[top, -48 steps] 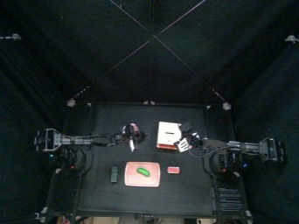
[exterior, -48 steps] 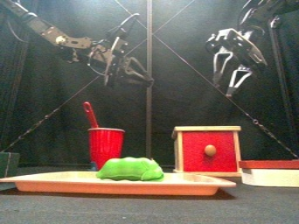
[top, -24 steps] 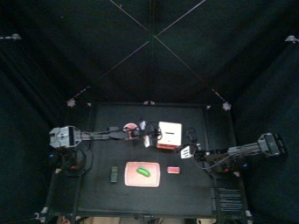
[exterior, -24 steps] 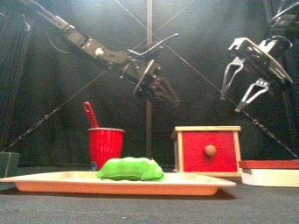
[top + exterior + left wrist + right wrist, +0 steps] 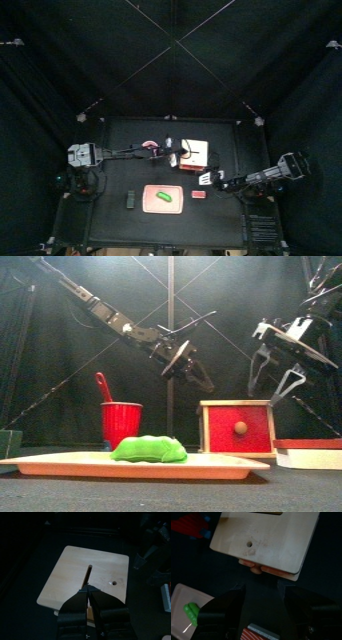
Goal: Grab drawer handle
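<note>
Drawer stood right of table centre, red front with round knob facing the front edge, beside the red cup. Right gripper hung above and just right of it, jaws spread wide, knob framed between them in the wrist view. Left gripper hovered over the wooden top, jaws pinched together, holding nothing. Tray with green item lay in front.

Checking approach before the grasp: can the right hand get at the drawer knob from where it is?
Probably yes. The right hand hangs open above the drawer, and nothing stands before the knob. The left hand hovers over the top, not the front.
</note>
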You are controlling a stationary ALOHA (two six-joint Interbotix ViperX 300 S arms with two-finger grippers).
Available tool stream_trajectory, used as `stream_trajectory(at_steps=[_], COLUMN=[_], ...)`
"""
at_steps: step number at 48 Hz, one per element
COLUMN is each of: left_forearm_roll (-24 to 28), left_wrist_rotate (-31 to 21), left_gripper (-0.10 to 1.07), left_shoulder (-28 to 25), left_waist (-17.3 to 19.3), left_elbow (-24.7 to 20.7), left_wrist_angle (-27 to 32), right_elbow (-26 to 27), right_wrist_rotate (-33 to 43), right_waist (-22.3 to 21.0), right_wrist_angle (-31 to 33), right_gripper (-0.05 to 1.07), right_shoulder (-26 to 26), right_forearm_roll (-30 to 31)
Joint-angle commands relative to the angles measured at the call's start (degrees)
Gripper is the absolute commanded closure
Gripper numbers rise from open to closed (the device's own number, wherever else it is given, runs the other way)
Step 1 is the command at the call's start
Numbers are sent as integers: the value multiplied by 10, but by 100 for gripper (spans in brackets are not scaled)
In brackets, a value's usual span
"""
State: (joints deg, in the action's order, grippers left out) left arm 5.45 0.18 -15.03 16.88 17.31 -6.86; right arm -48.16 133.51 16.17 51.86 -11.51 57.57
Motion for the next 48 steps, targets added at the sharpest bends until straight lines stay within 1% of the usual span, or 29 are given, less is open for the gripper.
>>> stream_trajectory(at_steps=[1, 9, 21, 26, 32, 48], left_forearm_roll=[1, 2, 5, 5, 4, -1], left_wrist_rotate=[1, 2, 3, 2, 2, -1], left_gripper=[54, 54, 54, 54, 54, 54], left_shoulder=[4, -2, -11, -14, -20, -25], left_waist=[9, 13, 15, 16, 16, 16], left_elbow=[-18, -14, -14, -14, -14, -15], left_wrist_angle=[-4, -4, -4, -3, -4, -3], right_elbow=[39, 74, 100, 100, 102, 105], right_wrist_rotate=[2, 4, 4, 4, 4, 4], right_waist=[4, 1, -11, -17, -25, -53], right_wrist_angle=[29, 33, 43, 56, 65, 57], right_gripper=[16, 16, 16, 16, 16, 16], right_shoulder=[20, 60, 108, 116, 127, 143], right_forearm_roll=[-10, -16, -37, -45, -39, -16])
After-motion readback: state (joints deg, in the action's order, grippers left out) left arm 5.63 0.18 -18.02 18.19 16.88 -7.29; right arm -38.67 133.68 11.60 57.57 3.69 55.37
